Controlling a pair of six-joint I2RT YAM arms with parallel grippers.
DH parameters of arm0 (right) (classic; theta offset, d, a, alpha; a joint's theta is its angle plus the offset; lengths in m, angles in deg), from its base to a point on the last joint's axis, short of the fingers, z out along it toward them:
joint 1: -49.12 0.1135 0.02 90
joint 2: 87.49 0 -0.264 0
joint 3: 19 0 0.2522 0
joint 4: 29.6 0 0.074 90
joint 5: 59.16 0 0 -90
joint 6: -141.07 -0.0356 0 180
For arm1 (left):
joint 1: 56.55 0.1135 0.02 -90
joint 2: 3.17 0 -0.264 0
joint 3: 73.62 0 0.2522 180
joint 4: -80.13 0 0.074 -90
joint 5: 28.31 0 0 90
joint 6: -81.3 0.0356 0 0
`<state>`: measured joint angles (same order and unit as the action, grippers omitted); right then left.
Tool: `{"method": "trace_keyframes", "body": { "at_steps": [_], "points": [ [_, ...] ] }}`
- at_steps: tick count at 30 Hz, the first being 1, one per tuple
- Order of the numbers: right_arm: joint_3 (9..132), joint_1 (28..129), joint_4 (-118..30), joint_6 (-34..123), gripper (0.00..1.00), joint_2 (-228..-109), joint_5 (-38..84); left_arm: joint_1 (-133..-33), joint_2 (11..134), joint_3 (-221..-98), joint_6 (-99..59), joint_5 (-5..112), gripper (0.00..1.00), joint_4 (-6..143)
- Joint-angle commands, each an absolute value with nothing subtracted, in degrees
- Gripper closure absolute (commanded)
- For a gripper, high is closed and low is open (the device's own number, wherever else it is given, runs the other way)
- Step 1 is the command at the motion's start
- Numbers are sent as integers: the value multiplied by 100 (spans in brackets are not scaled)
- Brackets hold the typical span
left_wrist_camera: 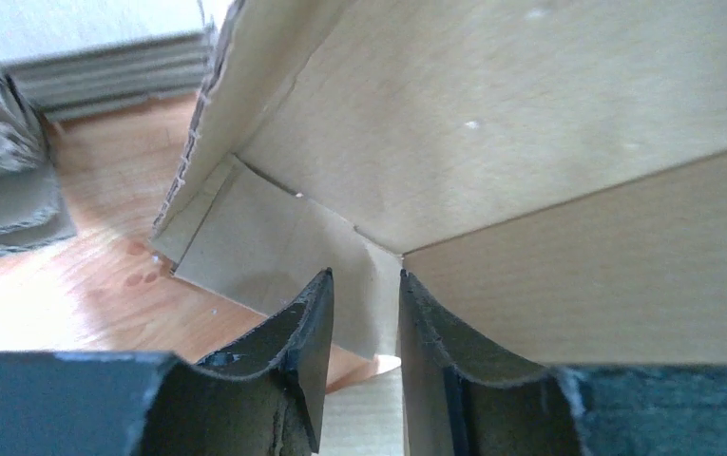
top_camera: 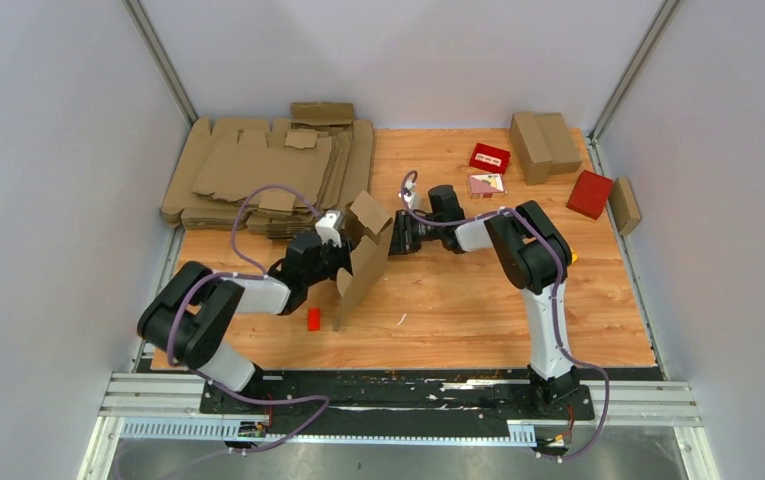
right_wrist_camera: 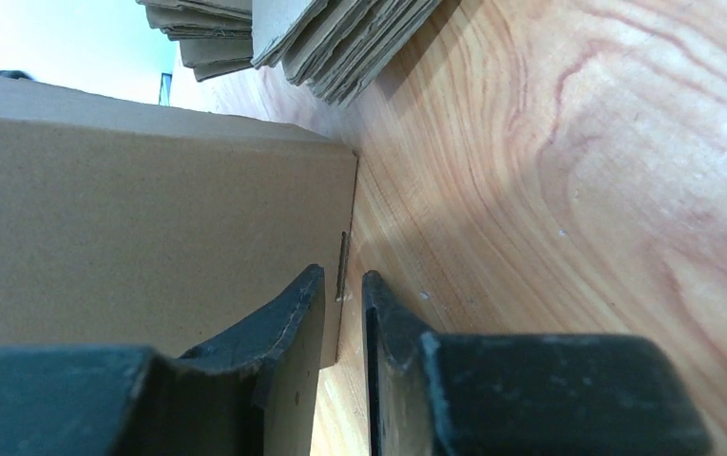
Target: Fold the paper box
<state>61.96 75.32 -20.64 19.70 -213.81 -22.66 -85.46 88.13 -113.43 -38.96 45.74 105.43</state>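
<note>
The paper box (top_camera: 366,262) is a brown cardboard blank, partly folded and standing on edge at the middle of the wooden table, one flap sticking up. My left gripper (top_camera: 341,264) reaches it from the left. In the left wrist view its fingers (left_wrist_camera: 366,275) stand apart in front of the box's inner corner (left_wrist_camera: 530,114), with a flap just beyond the gap and nothing pinched. My right gripper (top_camera: 398,240) meets the box from the right. In the right wrist view its jaws (right_wrist_camera: 344,273) stand in front of a panel (right_wrist_camera: 131,209), by its edge.
A stack of flat cardboard blanks (top_camera: 258,170) fills the back left. Folded brown boxes (top_camera: 543,145), two red boxes (top_camera: 489,157) (top_camera: 590,193) and a patterned box (top_camera: 486,185) sit at the back right. A small red piece (top_camera: 313,319) lies near the box's foot.
</note>
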Motion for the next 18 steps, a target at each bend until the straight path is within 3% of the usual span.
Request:
{"method": "trace_keyframes", "body": {
  "at_steps": [1, 8, 18],
  "points": [
    [6398, 7565, -2340, 2357, 77, -21179, -1922, -8572, 7853, -11429, -3346, 4884, 59, 9583],
    [6672, 7573, -2607, 2492, 76, -21246, -1764, -8544, 7157, -11391, -3223, 5455, 56, 8710],
    [6999, 7680, -2835, 2566, 76, -21449, -1678, -7993, 7471, -11203, -3483, 5085, 73, 9334]
  ]
}}
